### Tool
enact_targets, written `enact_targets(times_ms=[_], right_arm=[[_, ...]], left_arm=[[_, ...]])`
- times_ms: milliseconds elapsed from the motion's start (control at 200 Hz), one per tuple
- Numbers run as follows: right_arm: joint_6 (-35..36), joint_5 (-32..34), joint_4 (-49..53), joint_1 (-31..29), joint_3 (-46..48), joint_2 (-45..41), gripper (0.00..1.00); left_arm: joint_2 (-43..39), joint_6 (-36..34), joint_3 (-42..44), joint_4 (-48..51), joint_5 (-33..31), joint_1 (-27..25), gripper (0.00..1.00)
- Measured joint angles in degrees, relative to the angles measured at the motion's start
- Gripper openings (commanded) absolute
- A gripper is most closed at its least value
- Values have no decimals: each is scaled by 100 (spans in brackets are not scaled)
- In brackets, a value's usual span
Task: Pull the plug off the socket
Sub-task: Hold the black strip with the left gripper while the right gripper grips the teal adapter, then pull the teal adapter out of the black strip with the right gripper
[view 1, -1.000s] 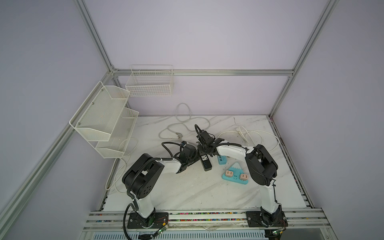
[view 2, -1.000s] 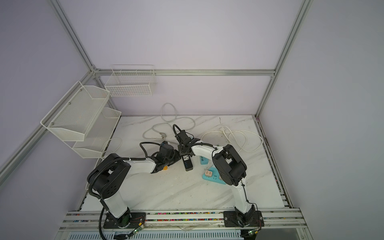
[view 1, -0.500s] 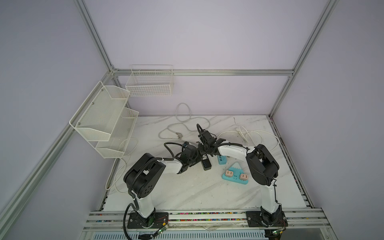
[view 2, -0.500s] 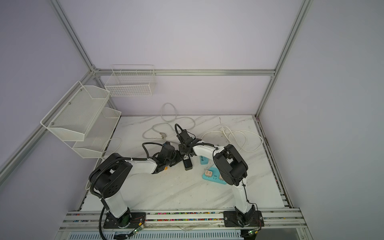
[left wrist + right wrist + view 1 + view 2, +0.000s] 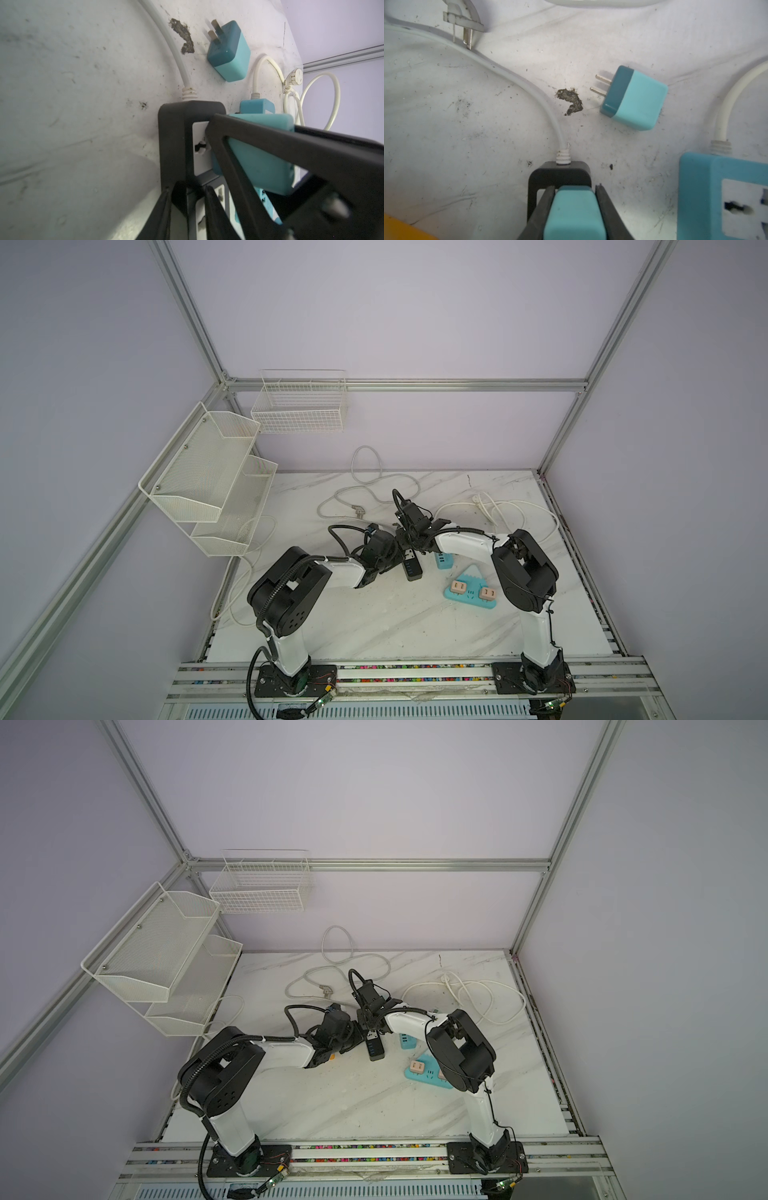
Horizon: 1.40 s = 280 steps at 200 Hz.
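Note:
The socket is a black power strip (image 5: pixel 412 569) (image 5: pixel 375 1050) with a white face, lying mid-table. In the left wrist view my left gripper (image 5: pixel 188 199) is shut on the strip's black side rim (image 5: pixel 172 135). A teal plug (image 5: pixel 575 212) (image 5: pixel 259 162) sits against the strip's face near its cable end. My right gripper (image 5: pixel 575 199) is shut on the plug from above, one finger on each side. In both top views the two grippers meet over the strip, the left (image 5: pixel 395 558) beside the right (image 5: pixel 409 545). The plug's prongs are hidden.
A loose teal plug (image 5: pixel 637 99) lies beyond the strip, next to a teal socket block (image 5: pixel 720 197). A teal triangular socket (image 5: pixel 471 593) carries two beige plugs. White cables (image 5: pixel 365 493) (image 5: pixel 511 514) loop at the back. Wire shelves (image 5: pixel 208 481) and a basket (image 5: pixel 299 406) hang at the left.
My left gripper has moved right up to the black strip and closed on its side. The right gripper has stayed shut on the teal plug, barely shifting.

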State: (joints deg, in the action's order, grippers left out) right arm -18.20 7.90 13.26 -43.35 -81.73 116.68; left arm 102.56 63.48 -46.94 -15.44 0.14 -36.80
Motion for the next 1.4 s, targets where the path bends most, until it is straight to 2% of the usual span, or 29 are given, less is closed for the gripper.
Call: enact_targets(times_ms=[885, 1400], right_arm=[[7, 245, 208, -22, -127, 63, 7], [-55, 256, 160, 13, -103, 63, 7]], left_arm=[[114, 4, -7, -31, 9, 2, 30], [173, 46, -24, -87, 2, 4, 29]])
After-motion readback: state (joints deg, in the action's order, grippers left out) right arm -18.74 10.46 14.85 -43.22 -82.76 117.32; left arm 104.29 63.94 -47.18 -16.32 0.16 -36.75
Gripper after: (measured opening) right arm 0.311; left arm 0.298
